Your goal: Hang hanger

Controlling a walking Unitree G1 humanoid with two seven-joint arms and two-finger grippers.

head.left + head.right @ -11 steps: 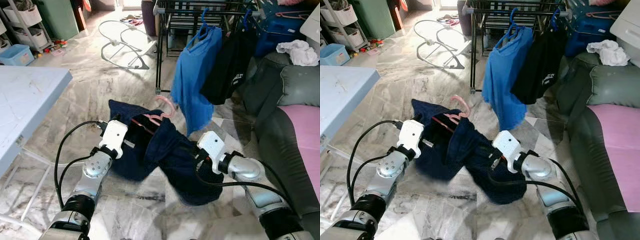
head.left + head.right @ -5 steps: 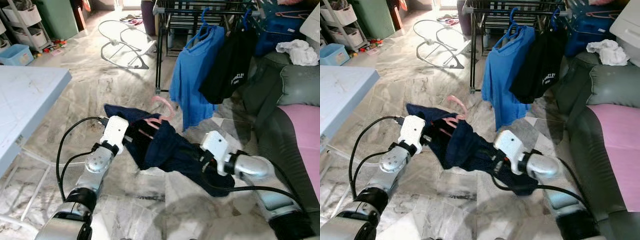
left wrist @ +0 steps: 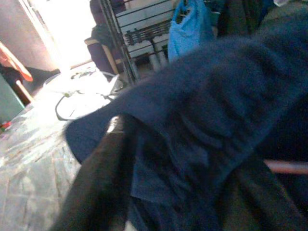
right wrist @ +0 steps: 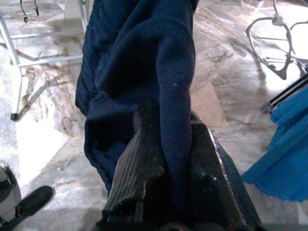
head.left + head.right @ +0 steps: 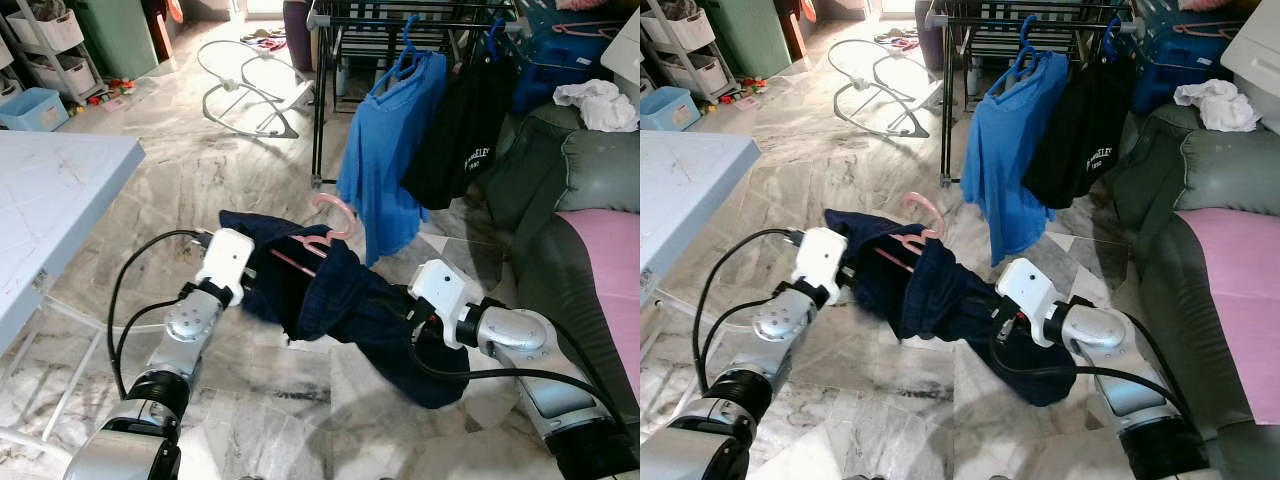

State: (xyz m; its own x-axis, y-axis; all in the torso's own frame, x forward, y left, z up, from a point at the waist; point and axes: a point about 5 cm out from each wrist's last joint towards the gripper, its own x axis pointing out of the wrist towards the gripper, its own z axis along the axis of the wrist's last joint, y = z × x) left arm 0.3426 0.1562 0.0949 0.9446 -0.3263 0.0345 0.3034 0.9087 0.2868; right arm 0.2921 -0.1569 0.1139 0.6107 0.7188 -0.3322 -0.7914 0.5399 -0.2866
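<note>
A fold of the navy garment (image 4: pixel 144 62) is pinched between the closed right gripper (image 4: pixel 166 159) fingers; the left gripper (image 3: pixel 144 159) is clamped on its other side, pink hanger (image 5: pixel 325 225) inside, both forearms extended forward.

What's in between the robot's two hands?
The dark blue garment on its pink hanger stretches between the left tool and the right tool; both grip its cloth, as the eye views show.

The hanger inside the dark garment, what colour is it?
Pink hanger, clearest in the left eye view.
</note>
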